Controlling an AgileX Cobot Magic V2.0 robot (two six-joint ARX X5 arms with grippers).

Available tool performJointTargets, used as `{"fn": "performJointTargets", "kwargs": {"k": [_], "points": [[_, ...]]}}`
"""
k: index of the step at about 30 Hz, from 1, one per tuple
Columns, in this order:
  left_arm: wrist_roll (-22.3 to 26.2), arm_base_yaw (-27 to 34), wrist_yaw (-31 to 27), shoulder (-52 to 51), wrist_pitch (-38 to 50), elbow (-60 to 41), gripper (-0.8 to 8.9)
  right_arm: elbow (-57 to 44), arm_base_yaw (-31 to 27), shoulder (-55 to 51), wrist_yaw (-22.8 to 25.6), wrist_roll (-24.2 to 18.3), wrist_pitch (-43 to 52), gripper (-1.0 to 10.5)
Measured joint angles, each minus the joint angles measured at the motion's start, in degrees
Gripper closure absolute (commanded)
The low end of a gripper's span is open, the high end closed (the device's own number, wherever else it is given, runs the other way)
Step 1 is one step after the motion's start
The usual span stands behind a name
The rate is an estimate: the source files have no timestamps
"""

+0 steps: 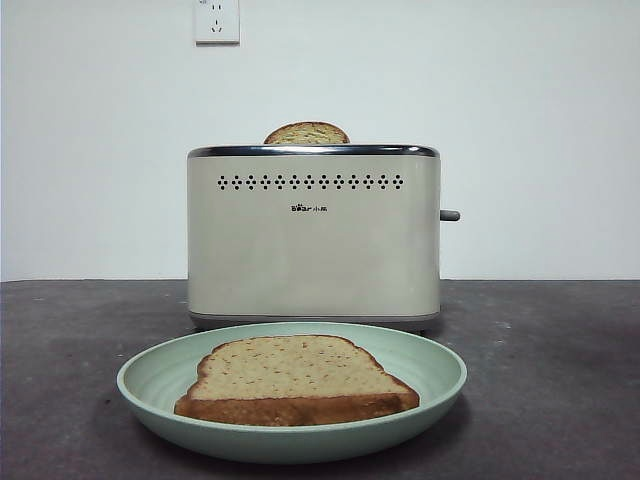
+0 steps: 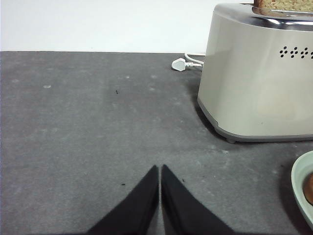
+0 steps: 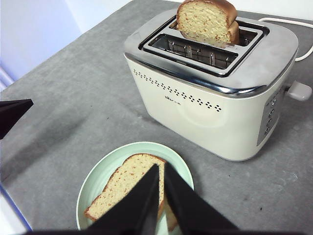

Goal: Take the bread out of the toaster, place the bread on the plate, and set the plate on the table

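Observation:
The cream toaster (image 1: 313,240) stands on the dark grey table (image 1: 560,380). One bread slice (image 1: 306,133) pokes up from its far slot and also shows in the right wrist view (image 3: 208,22). A second bread slice (image 1: 295,380) lies flat on the mint-green plate (image 1: 150,385), which rests on the table in front of the toaster. My right gripper (image 3: 161,167) is shut and empty, above the plate (image 3: 105,164) and its slice (image 3: 124,183). My left gripper (image 2: 160,168) is shut and empty, low over bare table to the side of the toaster (image 2: 259,73). Neither gripper shows in the front view.
A white plug and cord (image 2: 180,64) lie on the table behind the toaster. The grey lever (image 1: 449,215) sticks out from the toaster's side. A wall socket (image 1: 217,20) is on the white wall. The plate's edge (image 2: 302,191) shows in the left wrist view.

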Motion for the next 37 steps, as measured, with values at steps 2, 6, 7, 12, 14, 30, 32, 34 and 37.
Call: {"fn": "performJointTargets", "kwargs": {"k": [2, 6, 7, 12, 14, 30, 32, 34, 37], "points": [[0.00, 0.00, 0.00, 0.00, 0.00, 0.00, 8.07, 0.00, -0.24, 0.00, 0.57, -0.68, 0.02, 9.4], [0.00, 0.00, -0.02, 0.00, 0.02, 0.00, 8.07, -0.13, -4.94, -2.69, 6.29, -2.86, 0.59, 9.4], [0.00, 0.00, -0.02, 0.00, 0.00, 0.00, 8.07, -0.50, -7.10, -3.91, 6.86, -3.32, 1.86, 9.4], [0.00, 0.00, 0.00, 0.00, 0.00, 0.00, 8.07, -7.74, -17.29, -11.39, 3.89, -4.31, 10.32, 9.4], [0.00, 0.00, -0.02, 0.00, 0.00, 0.00, 8.07, -12.46, -21.11, -14.97, 4.04, -4.52, 13.77, 9.4], [0.00, 0.00, 0.00, 0.00, 0.00, 0.00, 8.07, -45.03, -32.24, -38.49, 7.45, -4.72, 32.85, 9.4], [0.00, 0.00, 0.00, 0.00, 0.00, 0.00, 8.07, -46.93, -32.24, -40.22, 7.45, -4.72, 32.81, 9.4], [0.00, 0.00, 0.00, 0.02, 0.00, 0.00, 8.07, -48.57, -32.24, -41.81, 7.45, -4.72, 32.59, 9.4], [0.00, 0.00, 0.00, 0.02, 0.02, 0.00, 8.07, -50.16, -32.24, -43.58, 7.45, -4.70, 32.00, 9.4]]}}
